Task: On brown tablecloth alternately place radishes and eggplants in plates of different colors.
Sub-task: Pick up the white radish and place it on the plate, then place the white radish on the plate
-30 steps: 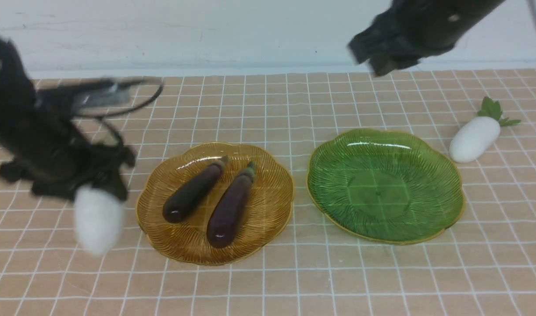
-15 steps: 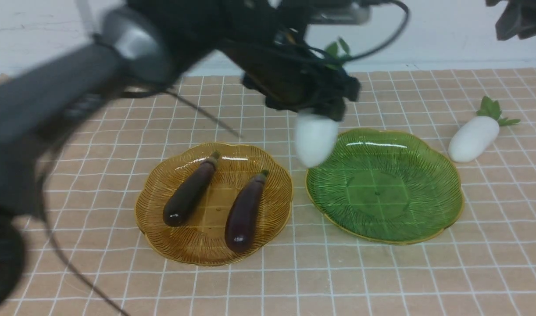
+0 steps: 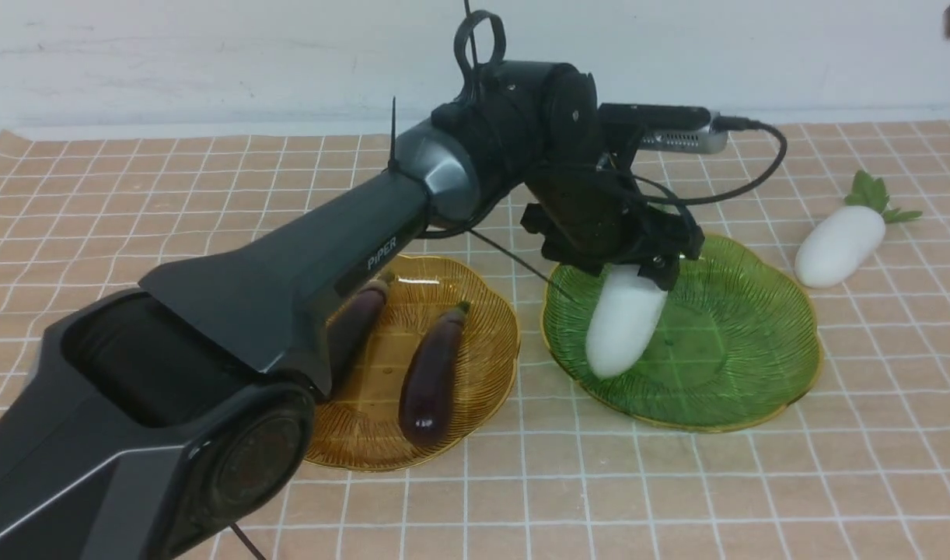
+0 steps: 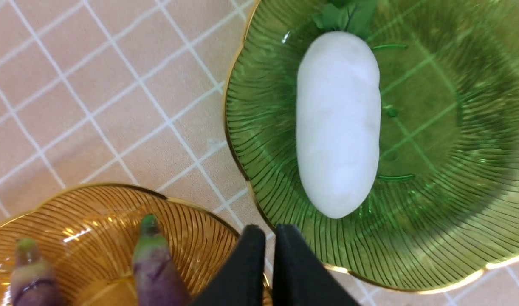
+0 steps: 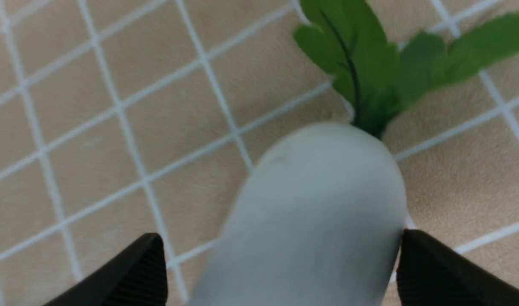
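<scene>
On the brown tablecloth (image 3: 677, 482) one white radish (image 3: 623, 323) lies loose in the green plate (image 3: 747, 342). My left gripper (image 3: 647, 263) hovers over its leafy end. In the left wrist view that gripper (image 4: 266, 233) is shut and empty, short of the radish (image 4: 338, 123). Two dark purple eggplants (image 3: 432, 373) (image 3: 356, 323) lie in the amber plate (image 3: 494, 311), one partly hidden by my left arm. The second radish (image 3: 839, 245) lies on the cloth at the right. My right gripper (image 5: 280, 238) is open above this radish (image 5: 319, 212), one finger on either side.
A white wall (image 3: 211, 62) runs along the back edge of the cloth. My left arm (image 3: 304, 264) stretches across the left half of the table and over the amber plate. Its cable (image 3: 763, 175) loops above the green plate.
My left arm carried the radish from left of the amber plate to the green plate, let it go and shut. The right arm swung right, almost out of the front view, and opened.
</scene>
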You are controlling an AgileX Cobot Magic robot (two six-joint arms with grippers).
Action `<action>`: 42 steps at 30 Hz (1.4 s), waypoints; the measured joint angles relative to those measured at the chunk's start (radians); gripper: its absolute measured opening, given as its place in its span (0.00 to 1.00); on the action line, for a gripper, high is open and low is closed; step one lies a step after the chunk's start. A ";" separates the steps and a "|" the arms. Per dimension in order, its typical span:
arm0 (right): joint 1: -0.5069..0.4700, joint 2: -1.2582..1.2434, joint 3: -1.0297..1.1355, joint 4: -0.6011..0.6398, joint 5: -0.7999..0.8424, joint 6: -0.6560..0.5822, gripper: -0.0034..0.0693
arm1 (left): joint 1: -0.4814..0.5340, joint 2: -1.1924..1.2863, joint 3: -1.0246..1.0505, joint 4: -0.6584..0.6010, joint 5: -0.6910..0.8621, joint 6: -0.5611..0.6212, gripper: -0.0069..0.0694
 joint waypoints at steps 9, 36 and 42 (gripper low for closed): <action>0.000 0.047 -0.001 0.007 0.027 -0.013 0.87 | 0.000 -0.016 0.000 -0.006 0.005 0.025 0.09; 0.213 -0.242 0.042 0.031 0.460 -0.178 0.76 | 0.019 -0.297 0.016 0.110 0.012 0.025 0.09; 0.251 -0.225 0.124 0.019 0.464 -0.178 0.76 | 0.021 -0.417 0.143 0.113 0.013 0.025 0.09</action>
